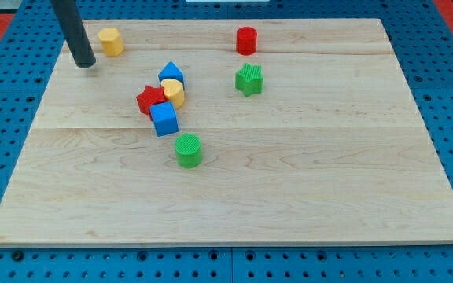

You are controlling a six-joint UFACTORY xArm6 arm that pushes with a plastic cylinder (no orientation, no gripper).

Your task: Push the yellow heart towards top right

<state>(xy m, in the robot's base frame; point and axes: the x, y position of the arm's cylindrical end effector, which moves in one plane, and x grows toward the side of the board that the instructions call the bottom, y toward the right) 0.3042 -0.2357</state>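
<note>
The yellow heart (pixel 174 92) lies in a tight cluster left of the board's middle. It touches a blue triangular block (pixel 171 73) above it, a red star (pixel 150 99) to its left and a blue cube (pixel 163 119) below it. My tip (pixel 85 64) rests on the board near the top left corner, well to the upper left of the cluster and apart from it. A second yellow block (pixel 110 41), pentagon-like, sits just to the upper right of my tip.
A green cylinder (pixel 188 150) stands below the cluster. A green star (pixel 249 79) lies to the right of the heart, and a red cylinder (pixel 246 39) sits above it near the top edge. The wooden board (pixel 329 181) lies on a blue perforated table.
</note>
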